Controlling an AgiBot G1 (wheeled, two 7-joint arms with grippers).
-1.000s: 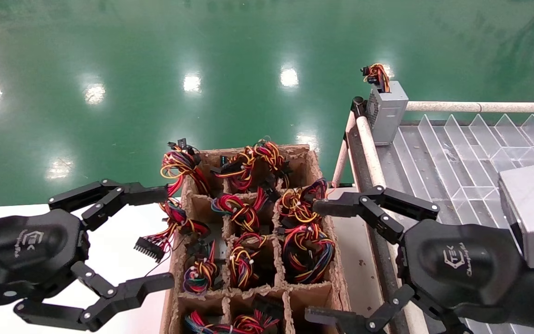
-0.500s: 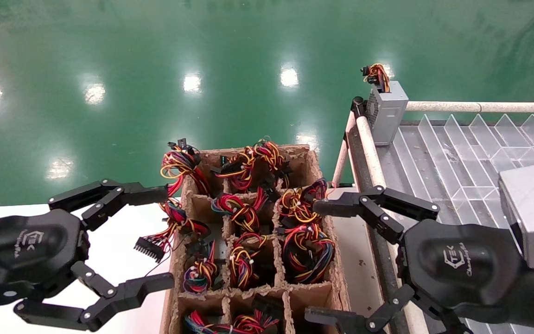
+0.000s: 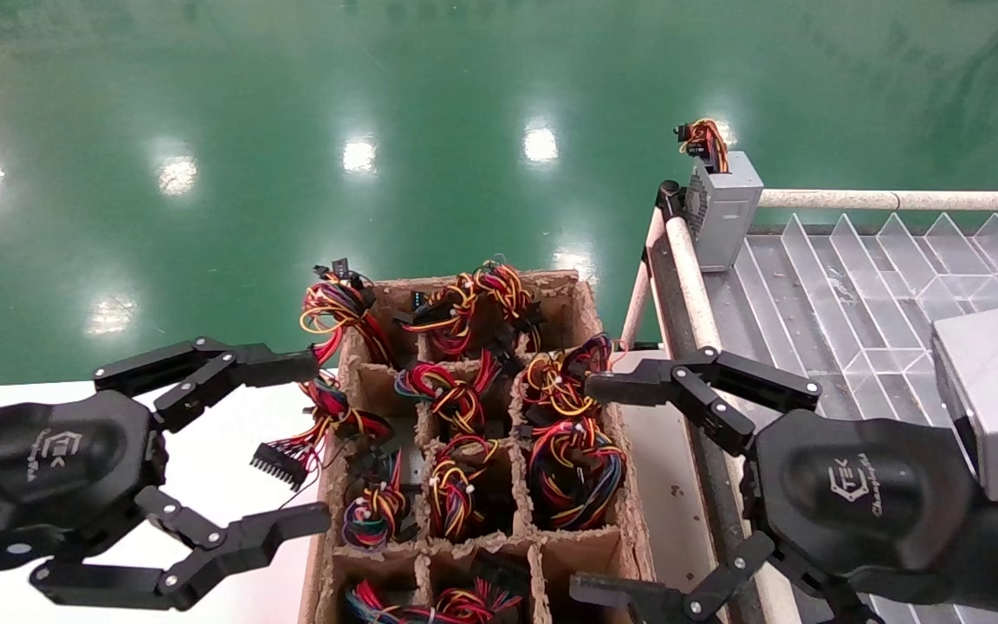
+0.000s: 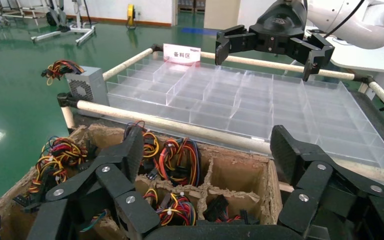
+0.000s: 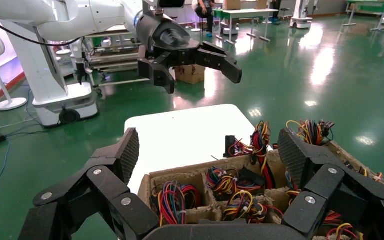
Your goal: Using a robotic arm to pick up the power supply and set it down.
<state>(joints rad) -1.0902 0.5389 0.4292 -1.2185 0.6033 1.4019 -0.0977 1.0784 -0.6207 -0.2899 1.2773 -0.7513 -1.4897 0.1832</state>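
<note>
A cardboard divided box (image 3: 587, 312) holds several power supplies sunk in its cells, so mostly their wire bundles show. The power supply with the long, mostly red bundle (image 3: 332, 414) sits in a left-column cell. Its wires spill over the left wall, ending in a black connector (image 3: 278, 464), and its metal body is hidden. My left gripper (image 3: 319, 442) hangs open beside that wall, its fingers either side of the spilled wires without touching them. My right gripper (image 3: 581, 487) is open over the box's right wall, holding nothing. The red bundle (image 5: 260, 145) also shows in the right wrist view.
Another grey power supply (image 3: 722, 212) with a short orange-yellow bundle stands at the corner of a clear partitioned tray (image 3: 854, 286) on a pipe-framed rack to the right. A white table (image 3: 204, 468) lies left of the box. Green floor stretches beyond.
My left gripper has started to close slightly. The right gripper and the wires have not moved.
</note>
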